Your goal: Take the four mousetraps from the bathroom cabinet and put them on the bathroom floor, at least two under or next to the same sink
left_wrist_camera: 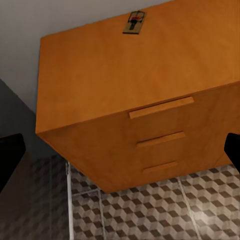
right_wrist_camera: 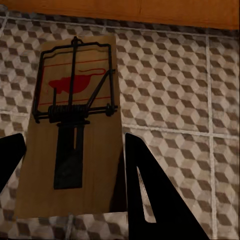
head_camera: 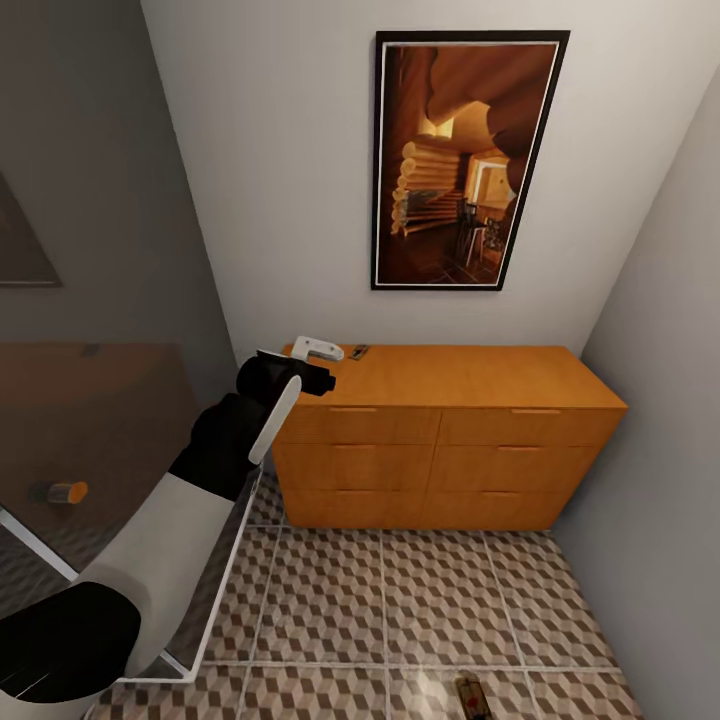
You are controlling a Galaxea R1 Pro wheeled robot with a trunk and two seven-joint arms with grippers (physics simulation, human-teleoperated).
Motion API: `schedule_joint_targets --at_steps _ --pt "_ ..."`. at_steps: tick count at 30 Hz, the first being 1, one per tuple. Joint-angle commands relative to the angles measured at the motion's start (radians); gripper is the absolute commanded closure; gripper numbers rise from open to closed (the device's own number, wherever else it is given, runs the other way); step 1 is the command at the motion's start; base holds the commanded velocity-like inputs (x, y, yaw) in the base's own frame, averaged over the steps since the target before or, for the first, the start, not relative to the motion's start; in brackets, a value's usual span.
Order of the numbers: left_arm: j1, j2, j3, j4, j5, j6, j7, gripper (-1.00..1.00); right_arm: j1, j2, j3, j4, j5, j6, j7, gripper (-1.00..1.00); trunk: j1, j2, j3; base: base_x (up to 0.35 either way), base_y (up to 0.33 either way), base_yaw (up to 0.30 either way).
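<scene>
Between right claw (right_wrist_camera: 75, 170) fingers: mousetrap (right_wrist_camera: 72, 125), clamped, above bathroom floor (right_wrist_camera: 170, 100). Ahead of left claw (left_wrist_camera: 120, 155), fingers apart: second mousetrap (left_wrist_camera: 134, 23) on cabinet (left_wrist_camera: 125, 75).

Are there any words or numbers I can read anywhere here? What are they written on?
There are none to read.
The mousetrap between the right gripper's fingers bears only a red mouse shape and red lines, no letters.
The mousetrap on the cabinet top has a red mark too small to make out.
The framed picture on the wall shows a wooden interior, no writing.
</scene>
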Motion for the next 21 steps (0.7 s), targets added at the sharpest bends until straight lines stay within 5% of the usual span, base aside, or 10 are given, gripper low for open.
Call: schedule_joint_targets --at_steps 1,4,7,21 --pt "-0.001 0.0 -0.002 0.0 0.01 0.003 0.01 -1.0 0.017 0.0 0.006 0.001 -0.055 -0.027 -0.002 1.0 0.001 -0.002 -0.002 0.001 0.0 0.0" --pt "-0.001 0.0 -0.003 0.0 0.01 0.003 0.01 -1.0 0.043 0.006 0.007 0.001 -0.145 -0.056 -0.029 1.0 0.001 -0.002 -0.002 0.0 0.0 0.0" --pt "-0.001 0.0 -0.004 -0.001 0.01 0.003 0.01 -1.0 0.051 0.009 0.007 0.0 -0.173 -0.063 -0.041 1.0 0.001 -0.002 -0.002 0.0 0.0 0.0" --pt "-0.001 0.0 -0.005 0.004 0.01 0.004 0.01 -1.0 0.057 0.03 0.008 -0.003 -0.194 -0.063 -0.043 1.0 0.001 -0.002 -0.002 0.072 0.0 0.0"
